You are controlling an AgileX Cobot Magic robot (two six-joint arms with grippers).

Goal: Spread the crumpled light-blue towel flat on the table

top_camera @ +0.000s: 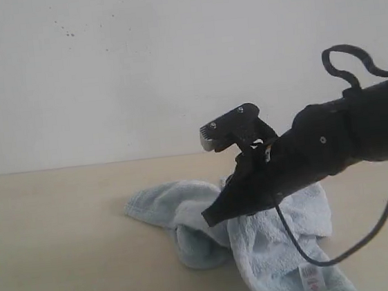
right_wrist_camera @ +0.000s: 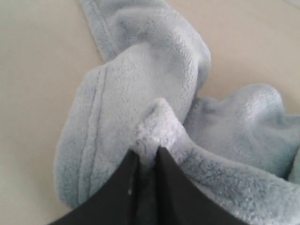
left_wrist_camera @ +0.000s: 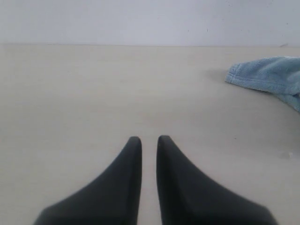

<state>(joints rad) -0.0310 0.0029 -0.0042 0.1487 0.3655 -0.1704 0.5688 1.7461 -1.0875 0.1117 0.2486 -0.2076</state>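
Found the light-blue towel [top_camera: 273,241] crumpled on the table [top_camera: 58,236] at lower centre-right of the exterior frame, white tag [top_camera: 311,279] near the bottom edge. Saw the right gripper [right_wrist_camera: 147,154] clamped on a raised fold near its middle, pile pinched between both jaws. Noted the left gripper [left_wrist_camera: 149,140] nearly closed on nothing, over bare table, well apart from the towel.

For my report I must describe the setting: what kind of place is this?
Probably a robot lab workbench: a wide beige table, a plain white wall, and a black right gripper pinching a light-blue towel.
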